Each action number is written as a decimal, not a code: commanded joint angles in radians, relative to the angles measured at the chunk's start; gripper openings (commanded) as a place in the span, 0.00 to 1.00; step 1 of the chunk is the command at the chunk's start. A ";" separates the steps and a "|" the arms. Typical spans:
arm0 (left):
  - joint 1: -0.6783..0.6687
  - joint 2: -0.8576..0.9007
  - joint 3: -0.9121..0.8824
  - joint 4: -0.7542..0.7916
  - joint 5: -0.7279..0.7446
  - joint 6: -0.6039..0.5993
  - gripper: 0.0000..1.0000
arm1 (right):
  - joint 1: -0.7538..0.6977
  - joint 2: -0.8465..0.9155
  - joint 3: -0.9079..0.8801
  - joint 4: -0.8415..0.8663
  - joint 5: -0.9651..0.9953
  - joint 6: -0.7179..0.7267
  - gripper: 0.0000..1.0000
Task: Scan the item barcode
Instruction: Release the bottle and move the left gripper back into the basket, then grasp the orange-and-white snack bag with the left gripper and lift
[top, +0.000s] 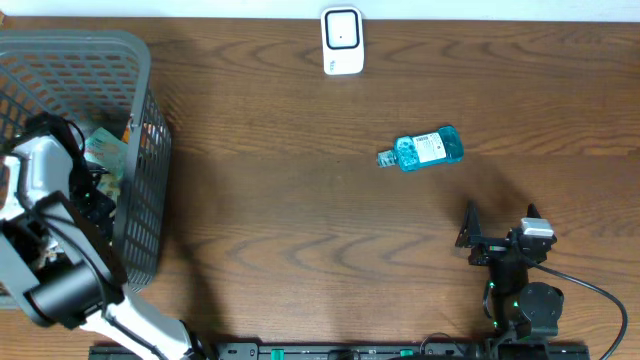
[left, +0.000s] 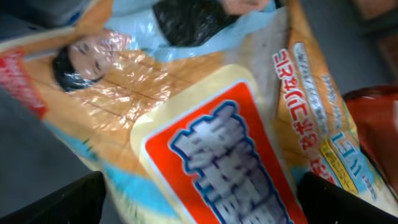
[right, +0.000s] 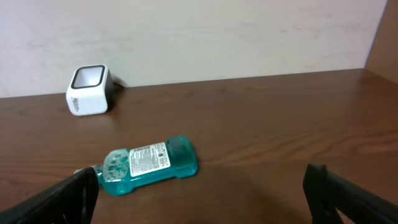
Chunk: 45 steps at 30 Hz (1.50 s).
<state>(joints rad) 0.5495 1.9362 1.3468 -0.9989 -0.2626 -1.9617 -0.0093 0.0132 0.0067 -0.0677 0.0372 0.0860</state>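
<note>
**Left arm down in the basket, nothing picked yet**

- Step in hand, as I judge it: fetching an item to scan. The left arm reaches into the grey basket (top: 140, 150) at the table's left edge. The left gripper (left: 199, 208) is spread wide above a crinkly orange-and-blue snack packet (left: 205, 143). Its dark fingers sit at the frame's two lower corners, holding nothing.
- The packet lies flat in the basket, printed face up. No barcode shows on that face.
- The white scanner (top: 342, 40) stands at the far edge of the table (top: 300, 200), well apart from the basket.
- A blue bottle (top: 425, 150) lies on its side between the scanner and the right arm. The right gripper (top: 500, 235) is wide open and empty, near the front edge and short of the bottle.
- Next move, my guess: lower the left fingers, close on the packet, lift it clear of the basket wall, then turn the barcode side to the scanner window.

What each view adds:
- Overhead gives the layout, but the arm hides the packet almost entirely.
- Left wrist gives the packet's print close up, blurred, and nothing of the table.
- Right wrist shows the scanner's dark window and the bottle's white label, small in the overhead view.
</note>
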 joint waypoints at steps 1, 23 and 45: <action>0.004 0.054 -0.009 -0.009 0.016 0.045 0.49 | -0.004 0.002 -0.001 -0.004 -0.002 -0.013 0.99; 0.006 -0.435 0.096 0.000 0.016 0.402 0.07 | -0.004 0.002 -0.001 -0.004 -0.002 -0.013 0.99; -0.210 -0.889 0.095 0.198 0.640 1.274 0.07 | -0.004 0.002 -0.001 -0.004 -0.002 -0.013 0.99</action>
<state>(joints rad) 0.4164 1.0485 1.4242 -0.7807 0.2951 -0.9253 -0.0093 0.0151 0.0067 -0.0681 0.0368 0.0860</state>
